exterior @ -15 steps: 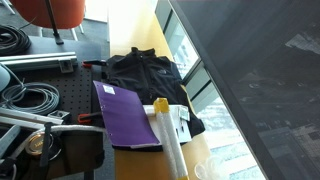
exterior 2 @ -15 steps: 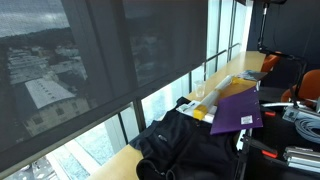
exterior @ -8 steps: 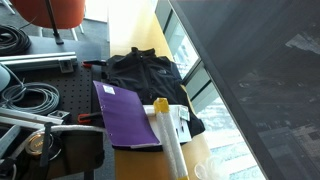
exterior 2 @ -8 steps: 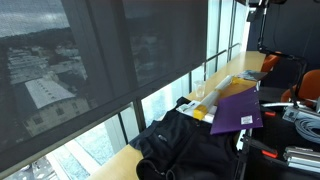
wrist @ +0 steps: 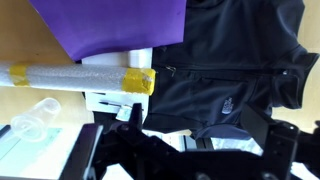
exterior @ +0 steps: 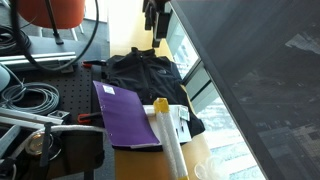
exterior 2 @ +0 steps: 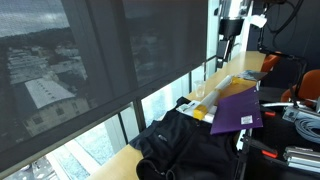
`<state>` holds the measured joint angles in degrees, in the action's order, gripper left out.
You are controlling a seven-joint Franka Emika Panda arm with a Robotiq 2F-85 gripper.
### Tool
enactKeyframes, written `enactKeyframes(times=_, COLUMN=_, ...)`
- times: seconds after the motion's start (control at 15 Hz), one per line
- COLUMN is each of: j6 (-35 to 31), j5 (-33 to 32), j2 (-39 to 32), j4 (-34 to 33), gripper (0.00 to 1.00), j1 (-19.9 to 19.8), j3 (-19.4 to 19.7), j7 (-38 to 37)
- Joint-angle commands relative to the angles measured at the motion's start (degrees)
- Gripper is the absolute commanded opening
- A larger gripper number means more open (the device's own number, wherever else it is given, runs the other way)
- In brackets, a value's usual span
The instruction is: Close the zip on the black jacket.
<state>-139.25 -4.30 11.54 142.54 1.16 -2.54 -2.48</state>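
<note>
Jacket point(exterior: 145, 75), black, spread flat on the wooden counter point(exterior: 125, 35) along the window; same jacket point(exterior 2: 185, 145) low in an exterior view and filling the right of the wrist view point(wrist: 235, 75). Zip line point(wrist: 230, 68) faintly traceable as a seam across the front; slider small but visible on it, near the roll's taped end. Pressed against one edge by a purple folder point(exterior: 125, 112), touching or overlapping, hard to say which. Just beside the folder, a wrapped roll point(exterior: 168, 140) banded with yellow tape point(exterior: 161, 105), resting over white papers point(wrist: 115, 100), and a clear plastic cup point(wrist: 30, 122) further out. High over the window side of the jacket, well apart from the cloth, the gripper point(exterior: 153, 20), fingers spread with nothing between them, pointed down. Still to do, by the look of it: the whole approach and the pull. Likely trouble: closing on loose fabric rather than the slider tab, given how little of it shows; dragging the unpinned jacket along the smooth wood instead of running the zip; bunching cloth into the teeth and jamming; nudging folder, roll or cup toward the counter's edge on the way down; pressing too hard into the wood under such thin cloth.
</note>
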Motion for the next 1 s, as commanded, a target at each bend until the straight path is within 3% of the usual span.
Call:
enactKeyframes(times=0.0, j6=-4.94, j5=0.77, j2=-14.87, j4=-7.54, gripper=1.00, j1=-1.06, j3=2.35, j7=5.59)
enactKeyframes(times=0.4, j6=-10.24, j5=-1.29, j2=-31.27, j4=-16.55, gripper=1.00, j1=-1.03, j3=1.84, j7=9.78)
enactKeyframes(times=0.93, j6=-14.52, j5=-4.56, j2=-43.15, j4=-20.89, gripper=1.00, j1=3.12, j3=1.30, j7=8.74)
